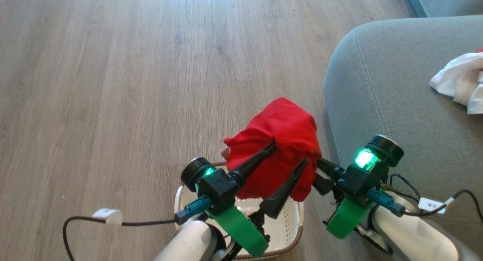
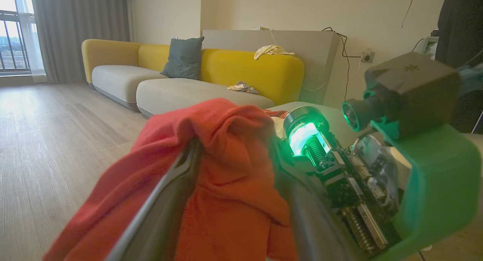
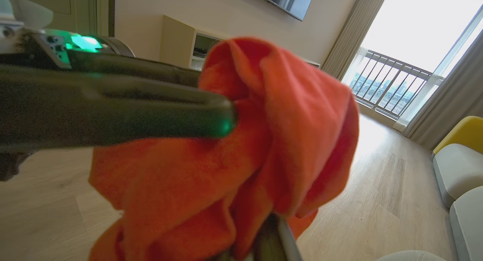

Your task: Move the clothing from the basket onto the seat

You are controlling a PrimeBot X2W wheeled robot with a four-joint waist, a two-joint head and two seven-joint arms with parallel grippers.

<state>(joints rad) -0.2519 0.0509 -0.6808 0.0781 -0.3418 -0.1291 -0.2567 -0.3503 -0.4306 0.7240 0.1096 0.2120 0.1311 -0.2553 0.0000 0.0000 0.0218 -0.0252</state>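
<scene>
A plain bright red garment (image 1: 283, 140) hangs in the air above the basket (image 1: 292, 221), bunched over both sets of fingers. My left gripper (image 1: 288, 155) is open, its two dark fingers spread wide with the cloth draped over their tips. From the right, my right gripper (image 1: 320, 171) reaches into the cloth, fingertips buried in it. In the right wrist view those fingers (image 3: 273, 231) are shut on the red garment (image 3: 264, 140), and a left finger (image 3: 151, 114) crosses in front. The grey-green seat (image 1: 377, 102) lies to the right, with a white and red garment (image 1: 458, 82) on it.
Wooden floor (image 1: 132, 83) spreads to the left and ahead. Cables trail from both wrists, one (image 1: 124, 222) at the lower left. The left wrist view shows a yellow and cream sofa (image 2: 196, 76) across the room and the right wrist's body (image 2: 339, 159) close by.
</scene>
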